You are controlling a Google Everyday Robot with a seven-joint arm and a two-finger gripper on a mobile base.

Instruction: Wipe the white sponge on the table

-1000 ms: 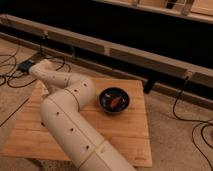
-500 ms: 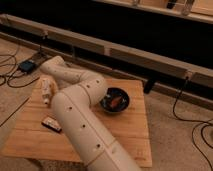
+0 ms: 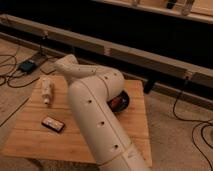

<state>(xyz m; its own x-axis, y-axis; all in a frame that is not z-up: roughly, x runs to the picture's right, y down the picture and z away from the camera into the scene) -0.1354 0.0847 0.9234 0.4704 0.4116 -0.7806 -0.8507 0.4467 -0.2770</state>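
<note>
In the camera view a thick white arm [image 3: 95,115] fills the middle of the scene. It rises from the lower edge, bends at a rounded joint and reaches toward the upper left above the worktop [image 3: 30,137], a low square top of light wooden planks. The tool is out of sight behind the arm's bulk. It is closed, and whether it holds anything cannot be told. The white sponge [image 3: 52,123] lies flat on the near left part of the worktop, a small rectangular pad with a pale top face and a darker edge. It is just left of the arm's lower segment and apart from it. Farther back on the left a longer, narrow white bottle-like object [image 3: 47,90] lies on its side, well apart from the sponge. A dark bowl [image 3: 121,101] with something reddish inside sits on the right part of the worktop, half hidden by the arm. On the floor [image 3: 170,145] beyond the far left corner lies a small black box [image 3: 27,65], and cables [image 3: 175,106] trail over the floor at the right. Behind, a pale ledge [image 3: 150,55] runs along a dark wall.
</note>
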